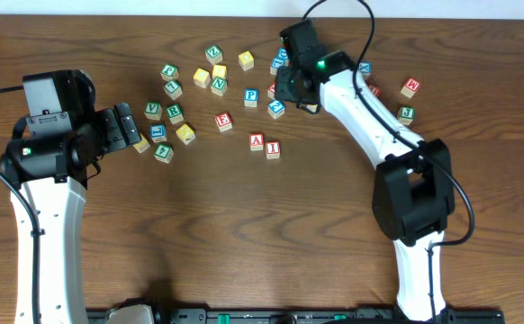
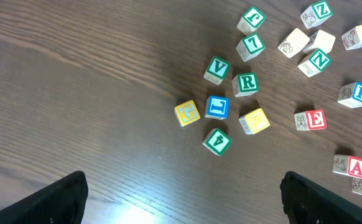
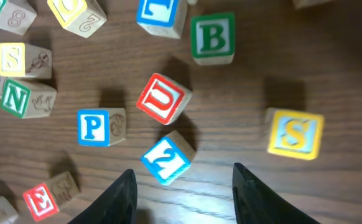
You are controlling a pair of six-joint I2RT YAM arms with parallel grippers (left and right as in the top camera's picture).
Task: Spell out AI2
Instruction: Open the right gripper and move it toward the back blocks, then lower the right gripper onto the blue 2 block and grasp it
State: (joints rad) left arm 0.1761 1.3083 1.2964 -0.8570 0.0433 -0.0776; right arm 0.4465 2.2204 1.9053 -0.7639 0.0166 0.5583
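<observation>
A dark wooden table [image 1: 199, 225] is strewn with lettered blocks. The red A block [image 1: 257, 140] and I block [image 1: 273, 149] are set side by side, touching. The right gripper [image 3: 183, 186] is held open and empty, the blue 2 block [image 3: 166, 160] lying at its fingertips. The left gripper [image 2: 184, 196] is spread wide, with nothing held.

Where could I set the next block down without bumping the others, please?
Bare wood lies just right of the I block, up to the right arm, and across the table front below the A block. It is crowded farther back, around the P block and 2 block.
</observation>
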